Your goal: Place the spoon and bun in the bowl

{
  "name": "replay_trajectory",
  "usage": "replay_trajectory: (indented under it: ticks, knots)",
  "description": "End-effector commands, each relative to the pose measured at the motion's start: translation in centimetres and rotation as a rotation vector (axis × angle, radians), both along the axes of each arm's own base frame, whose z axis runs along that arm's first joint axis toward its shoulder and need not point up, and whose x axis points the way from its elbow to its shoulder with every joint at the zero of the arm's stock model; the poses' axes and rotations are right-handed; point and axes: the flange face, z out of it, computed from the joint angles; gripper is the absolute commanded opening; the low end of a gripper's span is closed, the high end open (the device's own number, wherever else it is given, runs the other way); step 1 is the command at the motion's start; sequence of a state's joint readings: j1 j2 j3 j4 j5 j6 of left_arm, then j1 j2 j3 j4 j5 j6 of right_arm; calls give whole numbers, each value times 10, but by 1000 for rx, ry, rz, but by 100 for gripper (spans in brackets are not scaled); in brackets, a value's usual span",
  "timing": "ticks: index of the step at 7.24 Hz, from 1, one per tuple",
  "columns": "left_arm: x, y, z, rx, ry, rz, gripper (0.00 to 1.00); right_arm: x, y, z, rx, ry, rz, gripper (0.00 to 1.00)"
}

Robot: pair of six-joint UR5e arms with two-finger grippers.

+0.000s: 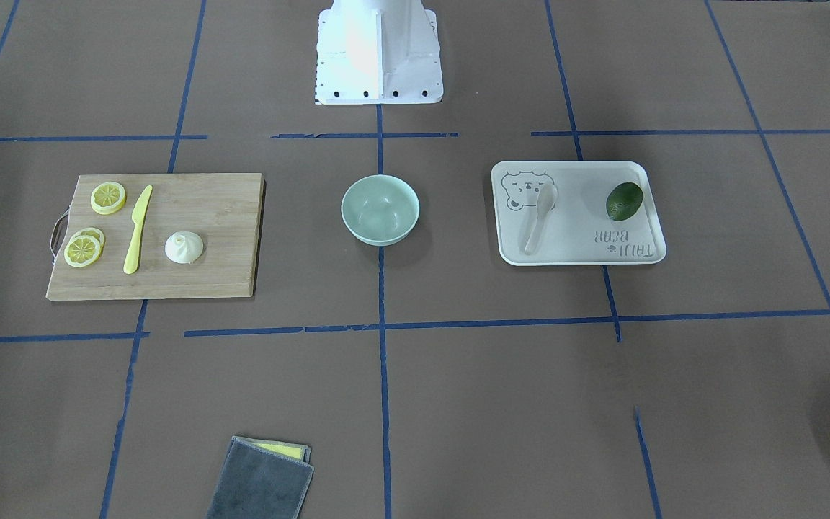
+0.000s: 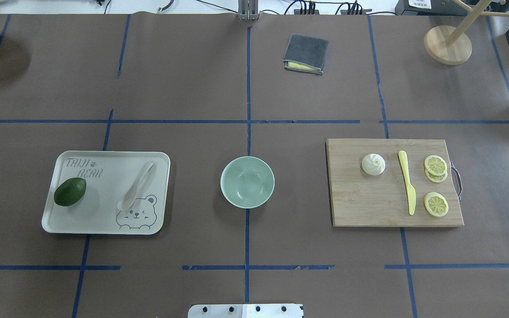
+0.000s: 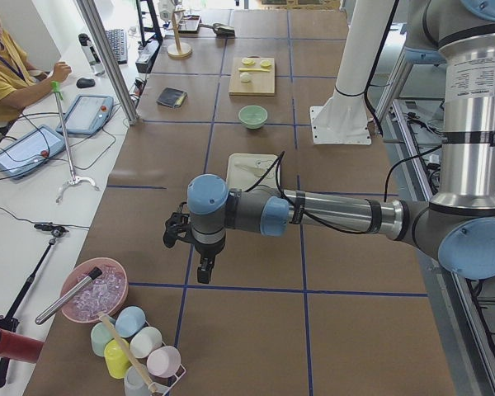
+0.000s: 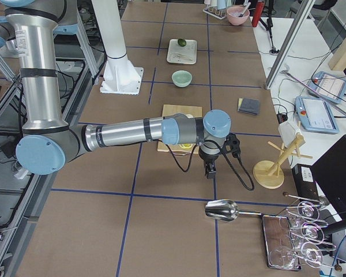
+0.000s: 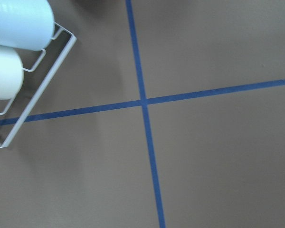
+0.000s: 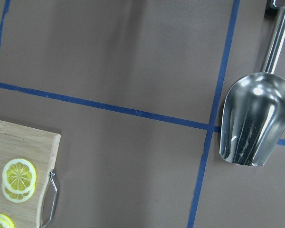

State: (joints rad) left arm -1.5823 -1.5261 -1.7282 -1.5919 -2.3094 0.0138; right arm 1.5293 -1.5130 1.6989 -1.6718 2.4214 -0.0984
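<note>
The pale spoon [image 2: 136,185] lies on a white bear tray [image 2: 104,223], left of the bowl in the overhead view; it also shows in the front view [image 1: 539,216]. The white bun [image 2: 373,164] sits on a wooden cutting board [image 2: 360,203], also in the front view [image 1: 184,248]. The mint-green bowl [image 2: 247,182] stands empty at the table's middle [image 1: 380,210]. My left gripper [image 3: 203,271] hangs far out near the cup rack; my right gripper [image 4: 211,169] hangs past the board's outer end. Both show only in side views, so I cannot tell whether they are open or shut.
A dark avocado [image 2: 70,191] shares the tray. A yellow knife [image 2: 407,182] and lemon slices [image 2: 435,165] share the board. A folded grey cloth [image 2: 305,54] lies at the far side. A metal scoop [image 6: 254,118] lies under the right wrist; racked cups [image 5: 14,47] lie under the left.
</note>
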Motion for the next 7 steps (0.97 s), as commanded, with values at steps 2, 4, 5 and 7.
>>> replay_trajectory:
  ticks: [2,4,5,7]
  knots:
    - [-4,-6,-32,26,8,-7,100,-1,4,3,-7,-5,-1,100]
    - [31,-4,-43,52,-6,67,100,-1,6,9,-27,-5,5,100]
    - [40,-16,-55,94,0,85,100,-1,6,9,-29,-9,6,100]
    - [47,8,-67,190,26,100,100,-2,9,15,-41,-10,3,100]
